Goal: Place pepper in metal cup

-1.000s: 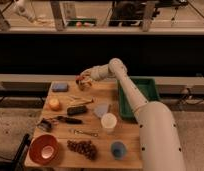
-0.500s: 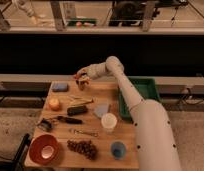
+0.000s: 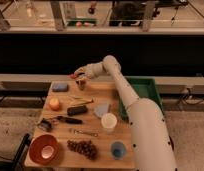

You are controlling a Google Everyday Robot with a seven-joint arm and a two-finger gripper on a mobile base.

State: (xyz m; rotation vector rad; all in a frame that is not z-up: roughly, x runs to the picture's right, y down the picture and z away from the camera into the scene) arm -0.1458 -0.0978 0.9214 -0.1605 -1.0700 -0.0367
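Note:
My gripper [image 3: 78,75] is at the back of the wooden table [image 3: 97,160], reached out from the white arm [image 3: 120,85]. It is shut on the pepper [image 3: 73,76], a tiny red-orange piece at the fingertips. The metal cup [image 3: 82,84], short and dull grey, stands on the table just below and slightly right of the gripper. The pepper is held up just past the cup's left side.
A blue sponge [image 3: 60,87] lies left of the cup, with a yellow-orange fruit [image 3: 54,103] in front of it. A black object [image 3: 77,110], grey cloth [image 3: 101,109], white cup [image 3: 109,121], blue cup [image 3: 117,149], grapes [image 3: 82,147] and red bowl [image 3: 43,148] fill the table. A green tray [image 3: 147,90] sits at the right.
My gripper has moved a little to the left with the pepper, from over the metal cup to just past its left side.

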